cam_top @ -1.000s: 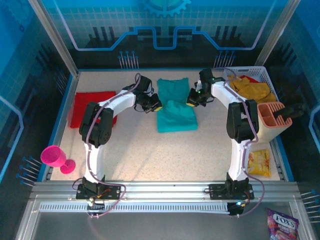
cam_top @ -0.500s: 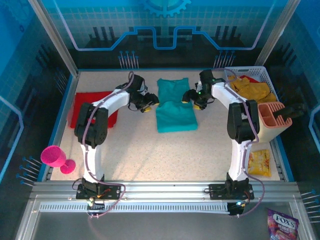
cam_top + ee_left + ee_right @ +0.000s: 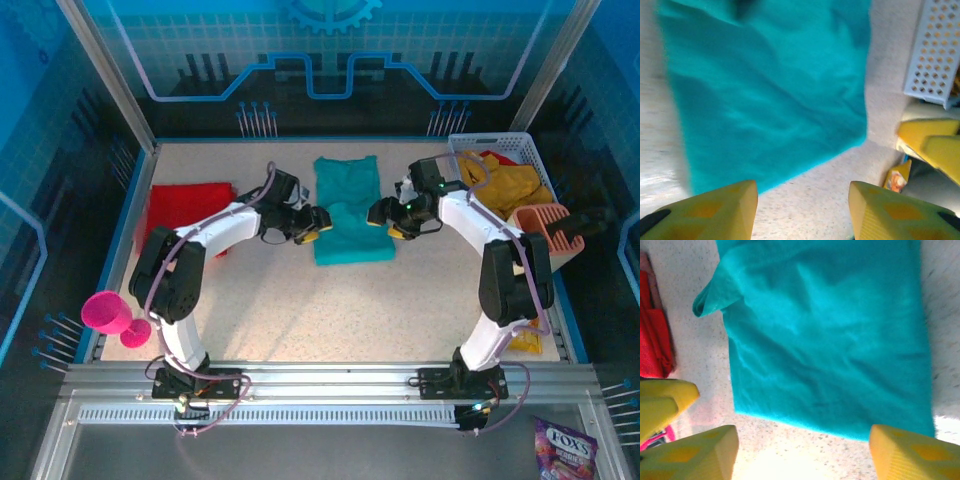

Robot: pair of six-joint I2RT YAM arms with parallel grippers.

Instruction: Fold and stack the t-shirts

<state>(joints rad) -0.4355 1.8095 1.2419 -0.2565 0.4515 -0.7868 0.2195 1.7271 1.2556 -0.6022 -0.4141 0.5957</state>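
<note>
A teal t-shirt (image 3: 351,210) lies partly folded at the middle back of the table, its near half doubled over. It fills much of the left wrist view (image 3: 770,90) and the right wrist view (image 3: 830,340). My left gripper (image 3: 318,222) hovers at the shirt's left edge, open, with only bare table between its fingers (image 3: 725,210). My right gripper (image 3: 385,218) hovers at the shirt's right edge, open and holding nothing, its fingertips (image 3: 905,450) over the edge of the cloth. A folded red t-shirt (image 3: 183,213) lies at the far left. Mustard-yellow shirts (image 3: 507,182) sit in the white basket (image 3: 532,155).
A salmon-coloured holder (image 3: 545,232) stands at the right, in front of the basket. A pink cup (image 3: 108,313) lies at the left table edge. A yellow snack packet (image 3: 530,335) lies at the right front. Blue rails border the table.
Both grippers have come nearer along the teal shirt's sides, from its far part to its folded near half. The shirt's near half now lies flatter.
</note>
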